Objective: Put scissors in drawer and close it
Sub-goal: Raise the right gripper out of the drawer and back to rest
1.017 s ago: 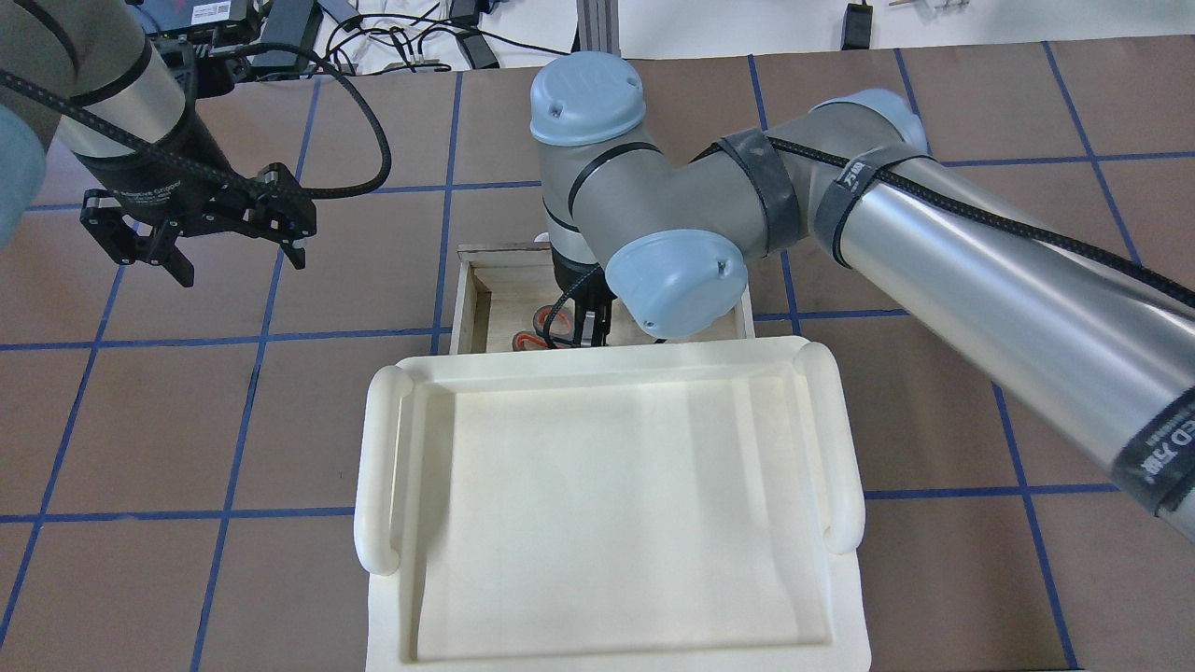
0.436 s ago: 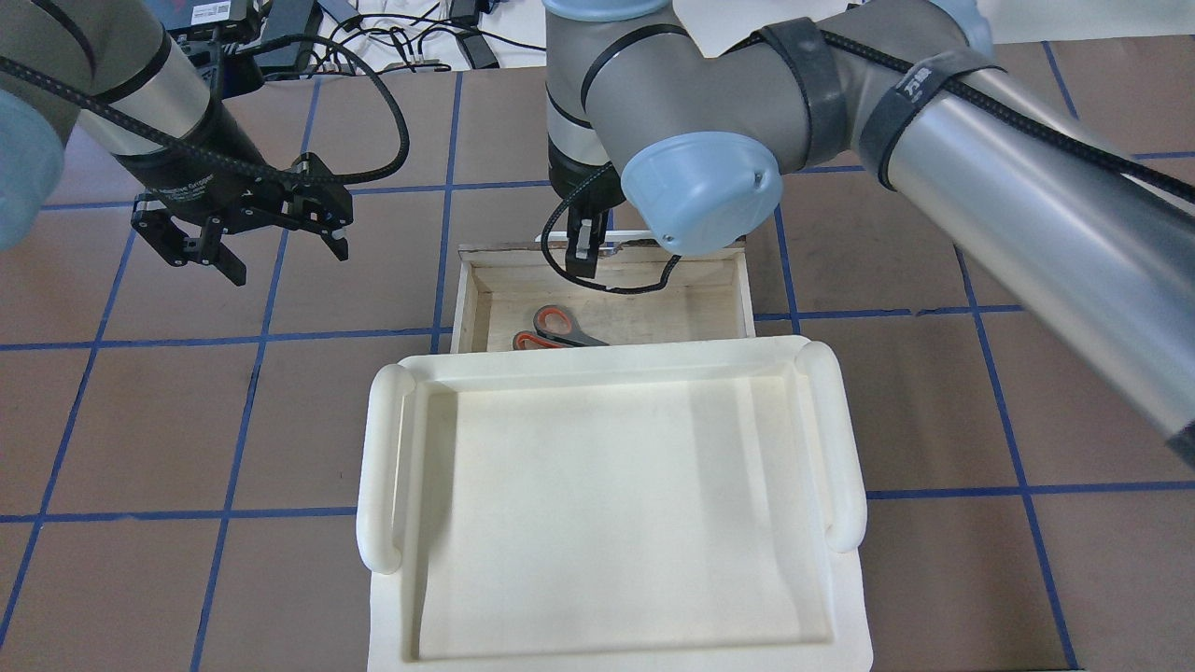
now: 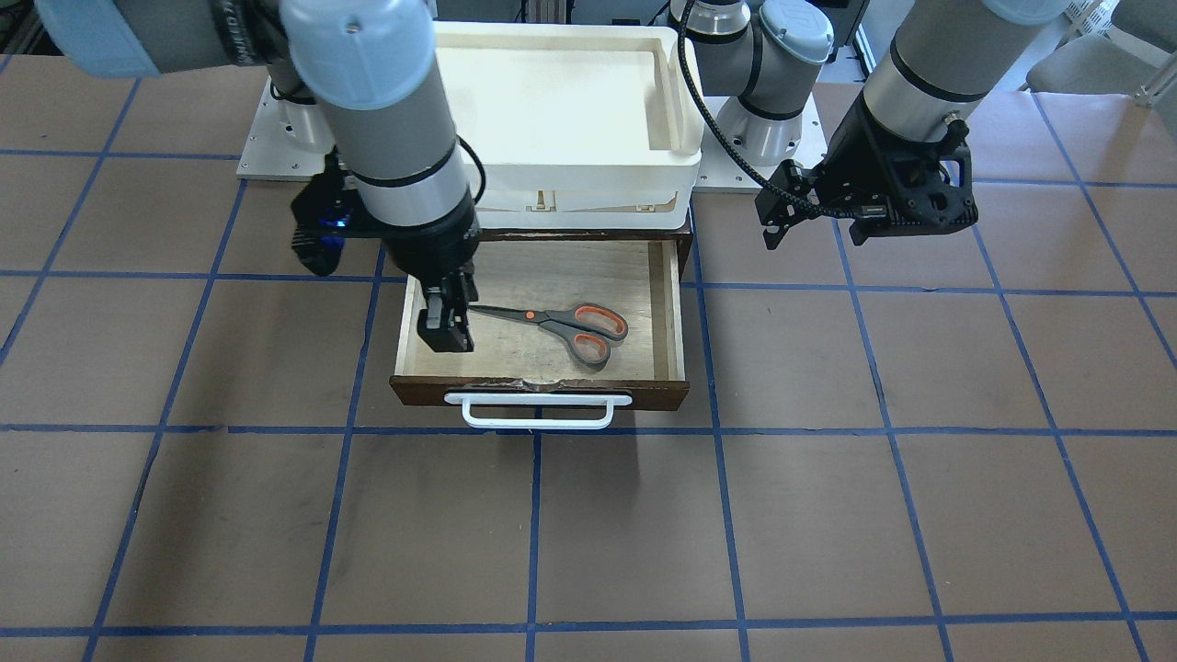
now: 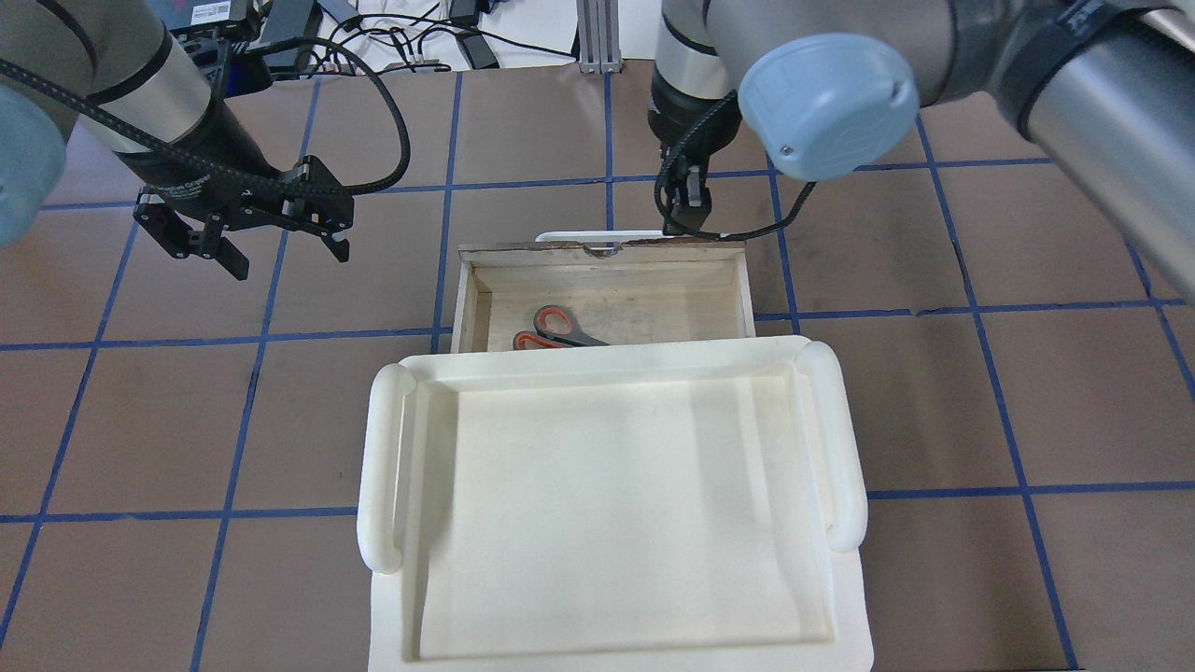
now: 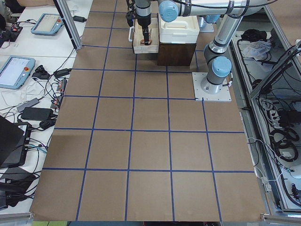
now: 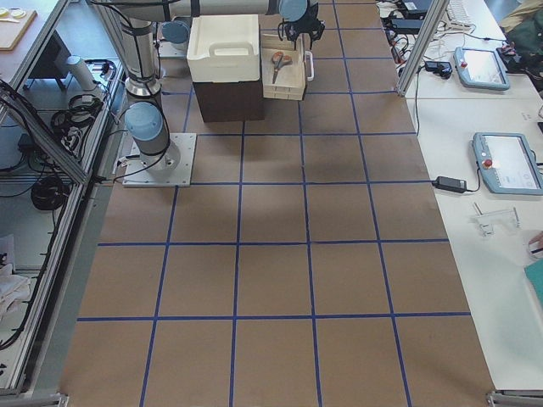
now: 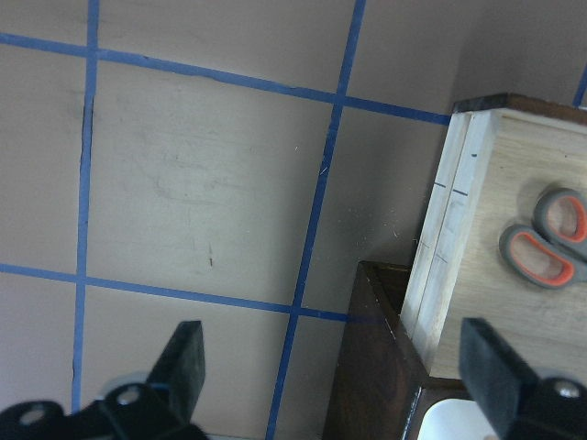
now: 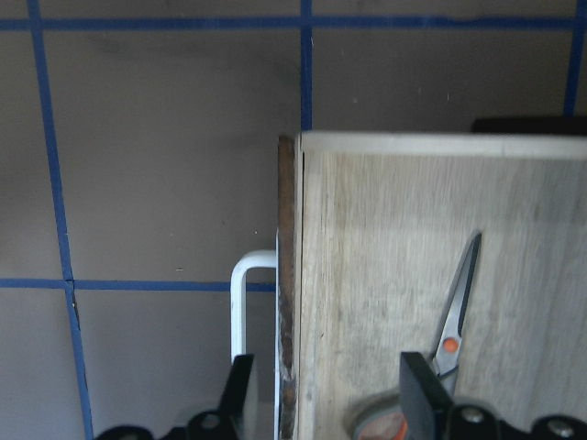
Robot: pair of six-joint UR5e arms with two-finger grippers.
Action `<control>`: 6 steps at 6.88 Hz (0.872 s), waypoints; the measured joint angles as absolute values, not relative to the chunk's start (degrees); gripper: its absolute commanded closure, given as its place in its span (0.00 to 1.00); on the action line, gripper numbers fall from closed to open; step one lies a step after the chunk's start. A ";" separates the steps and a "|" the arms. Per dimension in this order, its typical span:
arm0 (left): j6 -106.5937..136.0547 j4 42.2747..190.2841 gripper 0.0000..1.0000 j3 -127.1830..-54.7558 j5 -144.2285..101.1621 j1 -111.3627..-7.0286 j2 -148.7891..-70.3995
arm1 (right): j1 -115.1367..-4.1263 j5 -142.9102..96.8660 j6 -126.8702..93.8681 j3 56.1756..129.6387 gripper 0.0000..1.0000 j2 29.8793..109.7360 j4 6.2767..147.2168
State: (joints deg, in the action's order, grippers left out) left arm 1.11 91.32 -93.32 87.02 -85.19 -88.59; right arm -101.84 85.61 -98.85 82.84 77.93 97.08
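The scissors (image 3: 561,326) lie flat on the floor of the drawer (image 3: 538,393), below its rim. The drawer stands pulled out from under the white tray (image 4: 383,467), so what is left is the closing push.

The right gripper (image 3: 448,338) hangs empty above the drawer's front board. It is partly spread, and in the wrist view one finger (image 8: 240,394) shows outside the board and the other over the inside.

To close well, it likely needs to come down fully outside the front, near the middle of the white handle (image 3: 538,411). It should then press straight in, so the drawer does not skew or shove its cabinet along the counter (image 3: 828,515).

The left gripper (image 4: 285,250) is wide open, holds nothing and hovers well off to the side.

Small white print on the left wrist seems to read "Adaptive Gripper". No other writing is legible.
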 measured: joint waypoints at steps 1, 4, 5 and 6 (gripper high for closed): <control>0.48 89.48 0.00 -93.28 86.67 -85.41 -89.30 | -97.80 87.36 -88.78 82.86 0.15 80.38 94.18; -0.14 84.27 0.00 -88.77 86.55 -87.75 -94.26 | -91.62 91.55 -61.22 82.97 0.00 86.11 92.08; -0.14 84.39 0.00 -86.18 86.73 -89.18 -96.39 | -91.29 91.74 -56.40 82.93 0.00 86.49 92.18; -0.06 83.63 0.00 -84.50 87.06 -91.15 -98.53 | -91.19 91.79 -50.23 82.89 0.00 86.61 92.37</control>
State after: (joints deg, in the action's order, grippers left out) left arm -0.06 83.63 -84.50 87.06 -91.15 -98.53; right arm -91.19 91.79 -50.23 82.89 86.61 92.37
